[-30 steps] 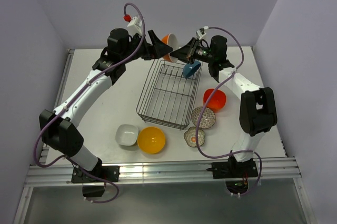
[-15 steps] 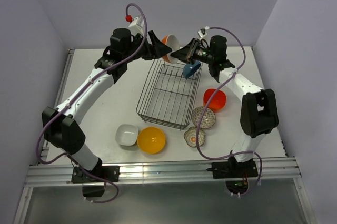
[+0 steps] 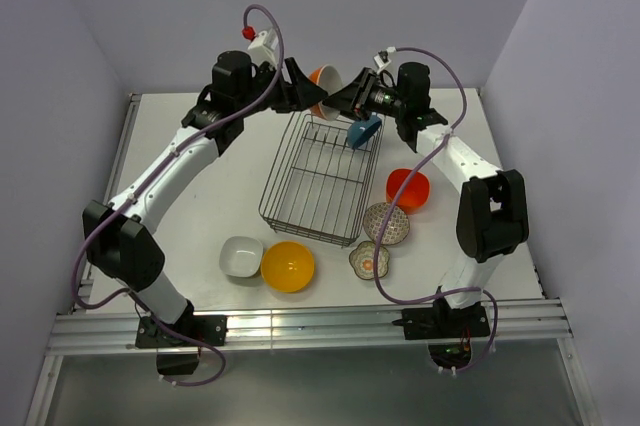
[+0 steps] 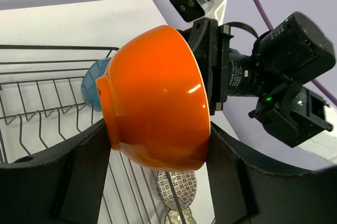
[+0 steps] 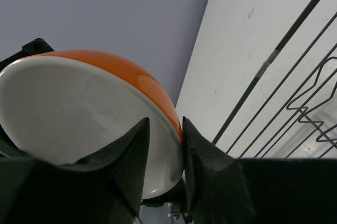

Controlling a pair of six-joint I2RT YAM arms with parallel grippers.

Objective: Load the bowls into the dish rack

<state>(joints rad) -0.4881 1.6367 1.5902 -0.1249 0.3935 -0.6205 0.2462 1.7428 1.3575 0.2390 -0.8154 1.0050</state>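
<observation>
Glossy glazed orange bowl [image 4: 158, 98], thin dark metal wire dish rack [image 3: 280, 166], matt white table [image 3: 230, 196]

Dark wire dish rack [image 3: 320, 181] with a blue bowl [image 3: 364, 131] tilted at its one-o'clock corner.
Orange white-inside bowl [image 3: 322, 86] on edge, aloft at twelve; five bowls [image 3: 288, 266] outside, three to seven o'clock.

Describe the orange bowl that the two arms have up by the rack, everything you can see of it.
The orange bowl looks like glazed ceramic, glossy orange outside and plain white inside, with a low foot ring. It is held in the air, tipped on its side, near the far end of the dish rack. The left pincer grips its outer wall, and the right pincer is opening at its rim, one finger inside, one outside.
</observation>
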